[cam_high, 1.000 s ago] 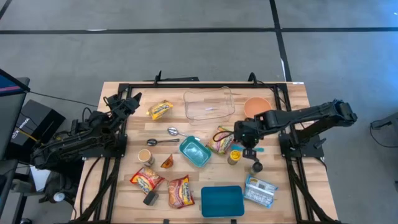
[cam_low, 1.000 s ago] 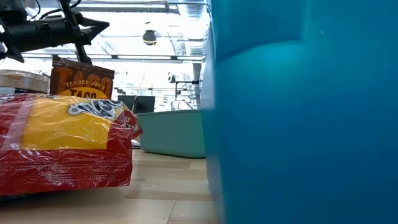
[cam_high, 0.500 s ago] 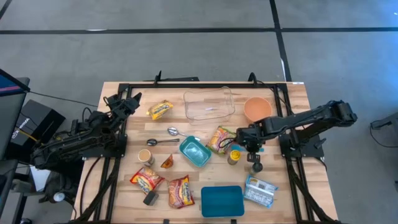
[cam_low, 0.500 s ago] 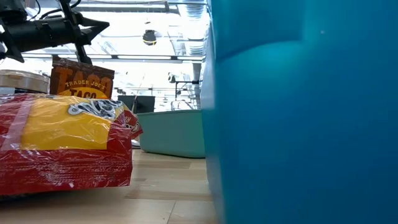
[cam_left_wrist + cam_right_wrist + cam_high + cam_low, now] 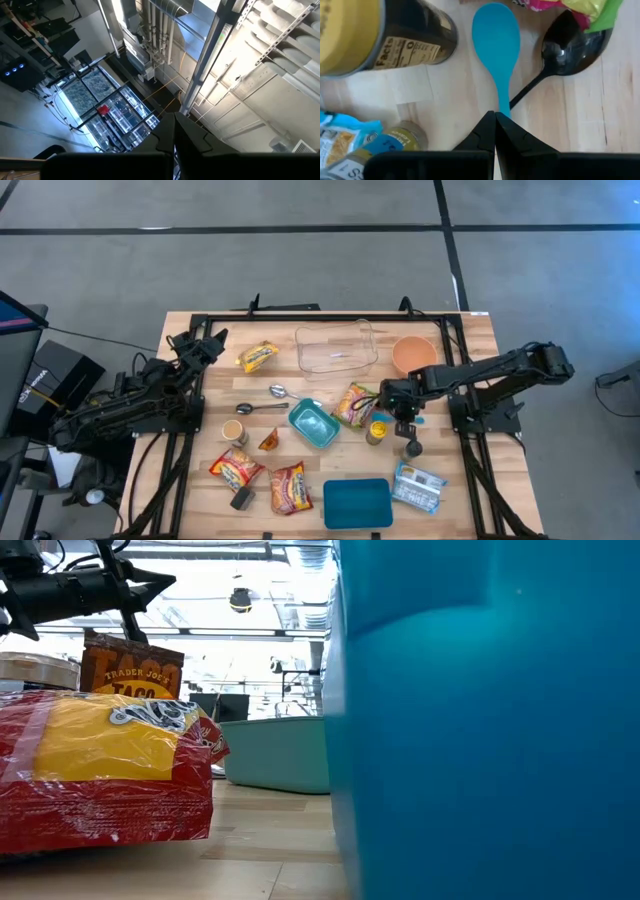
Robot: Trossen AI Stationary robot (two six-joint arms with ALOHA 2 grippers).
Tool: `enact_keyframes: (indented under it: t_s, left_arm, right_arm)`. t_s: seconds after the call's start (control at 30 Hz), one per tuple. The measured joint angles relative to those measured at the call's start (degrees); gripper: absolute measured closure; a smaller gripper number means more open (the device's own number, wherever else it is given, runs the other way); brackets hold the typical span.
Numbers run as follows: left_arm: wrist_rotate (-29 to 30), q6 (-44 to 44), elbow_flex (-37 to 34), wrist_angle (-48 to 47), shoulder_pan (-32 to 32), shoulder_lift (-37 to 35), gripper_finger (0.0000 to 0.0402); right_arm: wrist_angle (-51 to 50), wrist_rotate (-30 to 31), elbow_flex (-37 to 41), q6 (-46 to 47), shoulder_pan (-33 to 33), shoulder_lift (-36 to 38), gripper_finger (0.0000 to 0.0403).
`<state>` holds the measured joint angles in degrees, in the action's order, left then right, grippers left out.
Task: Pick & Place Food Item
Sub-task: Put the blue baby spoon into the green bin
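Food items lie about the table: a yellow packet (image 5: pixel 257 356), a colourful snack bag (image 5: pixel 354 402), a yellow-lidded can (image 5: pixel 377 430), two red-yellow noodle packets (image 5: pixel 236 468) and a blue packet (image 5: pixel 418 485). My right gripper (image 5: pixel 401 408) is shut and points down just right of the snack bag and the can. In its wrist view the shut tips (image 5: pixel 495 118) stand over the handle of a blue spoon (image 5: pixel 496 40) that lies flat on the wood. My left gripper (image 5: pixel 215 338) is shut and raised at the table's far left, holding nothing. My right gripper's shut fingertips (image 5: pixel 487 125) stand over the blue spoon's handle end (image 5: pixel 504 106), coming from above. They hide the spot, so I cannot tell whether they touch it. The spoon lies flat on the table.
A black spoon (image 5: pixel 570 35) lies beside the blue one, a small spice jar (image 5: pixel 412 446) just nearer. A clear tub (image 5: pixel 336 346) and orange bowl (image 5: pixel 413 353) stand at the far side, a teal tub (image 5: pixel 313 423) at the middle. A blue tub (image 5: pixel 357 502) at the near edge blocks the low view.
My right gripper has sunk toward the table beside the can and the snack bag, staying shut. Nothing on the table has moved.
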<state>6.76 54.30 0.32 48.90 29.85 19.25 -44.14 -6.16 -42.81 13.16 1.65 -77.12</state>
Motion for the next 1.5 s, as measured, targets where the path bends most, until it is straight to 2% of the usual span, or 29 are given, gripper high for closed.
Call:
enact_keyframes:
  t_s: [0.57,1.0,1.3,1.5]
  left_arm:
    - [0.04,0.00,0.00,0.00,0.02,-0.01,0.0399]
    - [0.04,0.00,0.00,0.00,0.01,0.00,0.0399]
    - [0.07,-0.01,0.00,0.02,0.00,-0.02,0.0399]
    - [0.07,-0.02,0.00,0.00,0.02,-0.01,0.0399]
  right_arm:
    - [1.36,1.62,-0.04,13.20,4.16,0.00,0.0403]
    - [1.38,3.88,-0.05,14.52,4.70,-0.19,0.0403]
    - [2.14,3.92,-0.07,14.02,6.10,-7.61,0.0403]
    - [1.92,4.14,-0.09,13.46,7.34,-6.01,0.0403]
